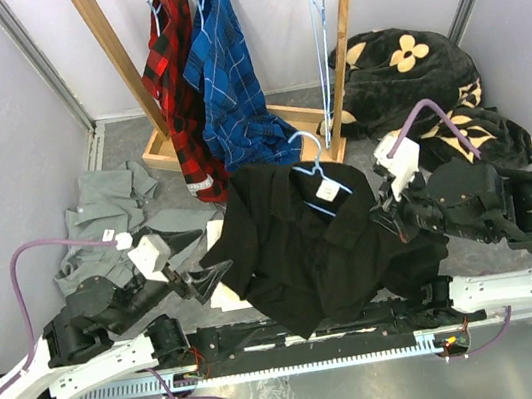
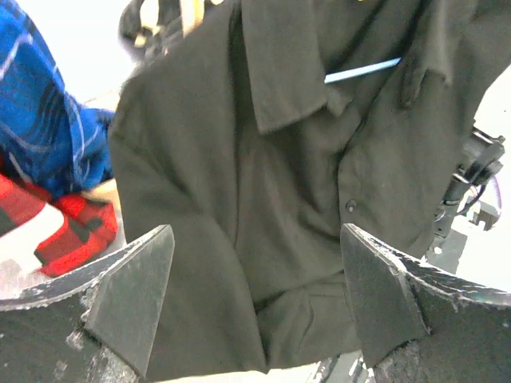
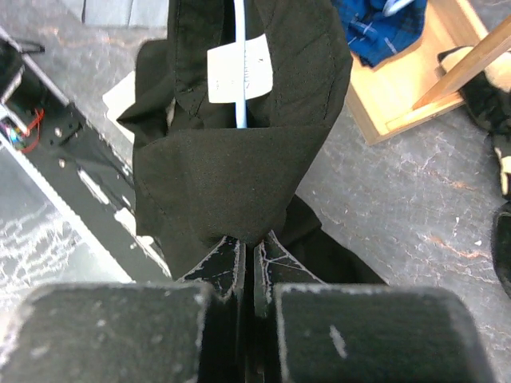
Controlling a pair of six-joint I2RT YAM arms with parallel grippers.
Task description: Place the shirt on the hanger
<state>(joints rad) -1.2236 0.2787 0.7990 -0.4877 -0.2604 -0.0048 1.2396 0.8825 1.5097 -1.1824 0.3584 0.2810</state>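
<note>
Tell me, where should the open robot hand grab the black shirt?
Probably the shirt's loose shoulder edge nearest the left gripper, coming in from the left. That edge hangs free, the jaws stand open facing it, and the right gripper pinches the opposite shoulder. Stay clear of the collar, where the hanger wire shows.

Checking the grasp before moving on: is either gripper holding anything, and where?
The right gripper is shut on the shirt, pinching a fold of its fabric near the collar. The left gripper is open and holds nothing.
</note>
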